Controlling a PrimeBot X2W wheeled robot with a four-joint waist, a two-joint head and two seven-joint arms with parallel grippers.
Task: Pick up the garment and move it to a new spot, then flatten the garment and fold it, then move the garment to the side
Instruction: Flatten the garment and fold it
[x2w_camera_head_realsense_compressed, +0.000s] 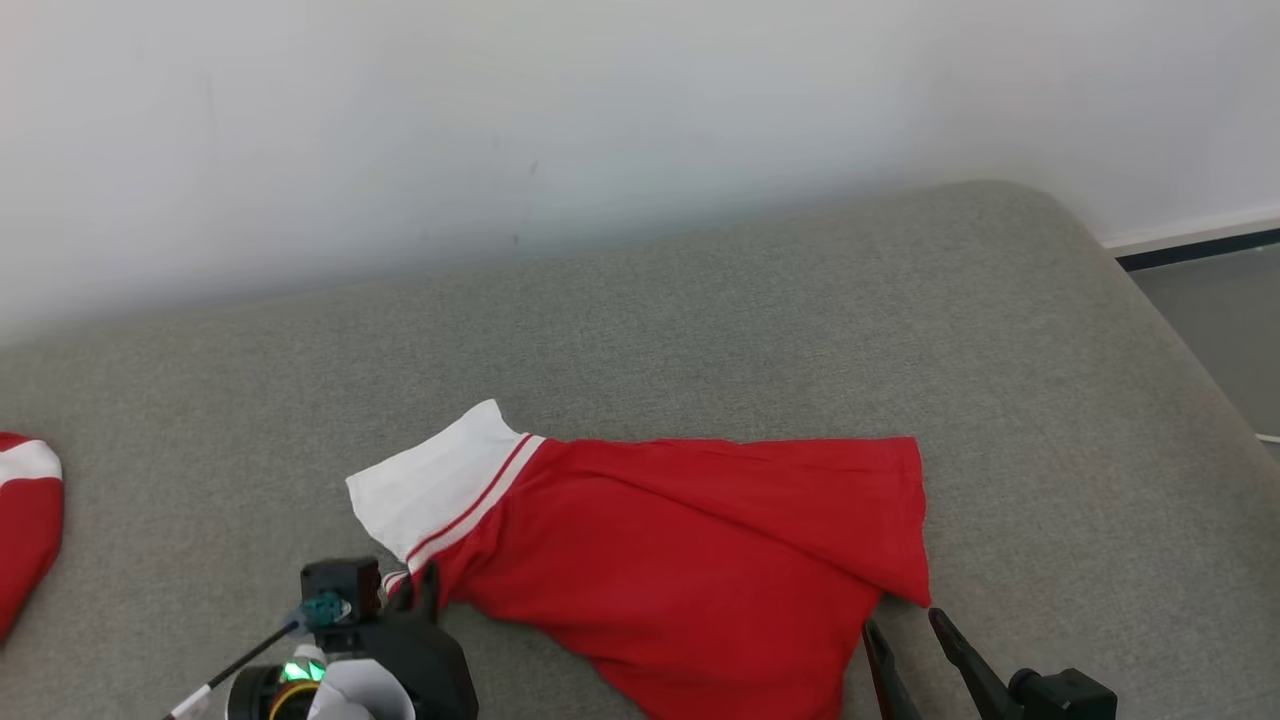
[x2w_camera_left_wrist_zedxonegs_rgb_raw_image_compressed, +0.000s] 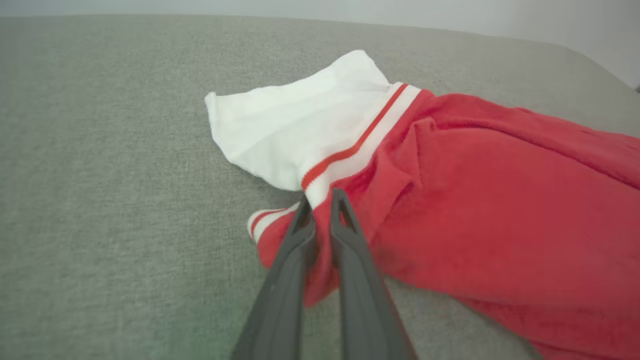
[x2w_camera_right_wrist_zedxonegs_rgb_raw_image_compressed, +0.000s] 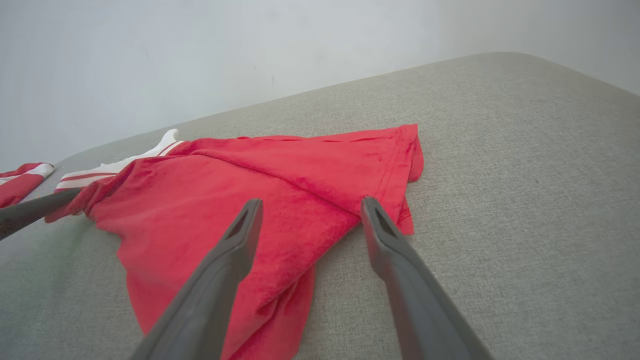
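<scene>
desk: what's out on the left?

me: well out beyond my left gripper (x2w_camera_head_realsense_compressed: 415, 590) lies another red-and-white cloth (x2w_camera_head_realsense_compressed: 25, 520), bunched up, apart from everything else. the left gripper is pinched almost closed on a fold of the garment (x2w_camera_head_realsense_compressed: 700, 540), just where the white sleeve (x2w_camera_head_realsense_compressed: 430, 485) with its thin red stripe meets the red body.

desk: and the garment itself?

me: it stretches from that left gripper across to my right gripper (x2w_camera_head_realsense_compressed: 902, 620), lying on the grey cushion (x2w_camera_head_realsense_compressed: 700, 330), a coarse woven cover with a rounded corner. the cloth is soft knit, creased by the sleeve, one layer doubled over along the far side, a stitched hem at the right end.

desk: right hand?

me: spread wide, holding nothing. one finger (x2w_camera_right_wrist_zedxonegs_rgb_raw_image_compressed: 235, 245) hangs over the red cloth, the other over bare cushion, the hem corner between them; i can't tell if they touch. a plain pale wall (x2w_camera_head_realsense_compressed: 500, 130) stands behind, and past the right gripper the cushion drops to a grey floor (x2w_camera_head_realsense_compressed: 1220, 330).
</scene>
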